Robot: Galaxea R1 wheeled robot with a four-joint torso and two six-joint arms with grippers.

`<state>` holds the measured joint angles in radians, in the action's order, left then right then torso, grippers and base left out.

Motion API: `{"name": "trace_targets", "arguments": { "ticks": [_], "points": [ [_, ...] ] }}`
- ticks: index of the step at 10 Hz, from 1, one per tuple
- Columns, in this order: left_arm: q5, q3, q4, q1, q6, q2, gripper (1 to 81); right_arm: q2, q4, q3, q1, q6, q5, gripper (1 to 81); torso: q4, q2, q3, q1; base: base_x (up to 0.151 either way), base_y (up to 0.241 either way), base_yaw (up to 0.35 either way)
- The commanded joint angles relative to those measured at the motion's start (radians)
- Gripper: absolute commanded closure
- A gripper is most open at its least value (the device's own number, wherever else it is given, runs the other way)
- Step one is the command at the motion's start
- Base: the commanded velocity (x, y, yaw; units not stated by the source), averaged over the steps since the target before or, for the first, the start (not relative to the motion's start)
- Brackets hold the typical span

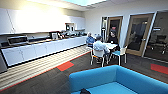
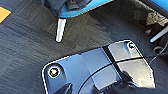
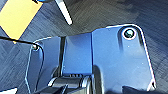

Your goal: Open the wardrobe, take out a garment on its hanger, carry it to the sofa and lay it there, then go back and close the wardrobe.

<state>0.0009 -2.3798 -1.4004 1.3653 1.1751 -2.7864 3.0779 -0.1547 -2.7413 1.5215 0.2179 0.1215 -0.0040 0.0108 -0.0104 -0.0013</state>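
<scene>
The turquoise sofa (image 1: 117, 80) fills the near right of the head view, with its curved back toward the room. A small dark shape (image 1: 84, 91) lies on its seat at the lower edge; it looks like the black garment. In the left wrist view dark fabric (image 2: 67, 5) drapes over the sofa's blue seat edge (image 2: 85, 8), above a white leg (image 2: 60, 28). The right wrist view looks down on dark carpet and another white leg (image 3: 64, 12).
A long white kitchen counter (image 1: 42, 48) runs along the left wall. Three people sit at a white table (image 1: 110, 45) with white chairs (image 1: 98, 55) beyond the sofa. Glass doors (image 1: 137, 33) stand at the right. Orange floor patches (image 1: 65, 66) mark the dark carpet.
</scene>
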Motion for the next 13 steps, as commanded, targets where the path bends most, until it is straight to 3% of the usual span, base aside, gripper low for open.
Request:
{"name": "trace_targets", "arguments": {
  "ticks": [1, 3, 9, 13],
  "points": [
    [-0.007, -0.074, -0.019, -0.022, -0.005, -0.064, 1.0, 0.004, 0.003, 0.003, -0.054, -0.002, -0.043, 1.0, 0.0, 0.0, 0.0, 0.001, 0.0, 0.0, 0.0],
    [-0.007, -0.131, -0.022, -0.015, -0.005, -0.105, 1.0, 0.004, 0.003, 0.003, -0.052, -0.002, -0.043, 1.0, 0.0, 0.001, -0.022, 0.001, 0.0, 0.0, 0.0],
    [-0.007, -0.246, -0.023, 0.002, -0.005, -0.187, 1.0, 0.006, 0.004, 0.003, -0.053, 0.0, -0.043, 1.0, 0.0, 0.001, -0.021, 0.001, 0.0, 0.0, 0.0],
    [-0.007, -0.248, -0.015, 0.002, -0.005, -0.19, 1.0, 0.003, 0.007, 0.002, -0.051, 0.0, -0.043, 1.0, 0.0, 0.002, -0.021, 0.001, 0.0, 0.0, 0.0]
  ]
}}
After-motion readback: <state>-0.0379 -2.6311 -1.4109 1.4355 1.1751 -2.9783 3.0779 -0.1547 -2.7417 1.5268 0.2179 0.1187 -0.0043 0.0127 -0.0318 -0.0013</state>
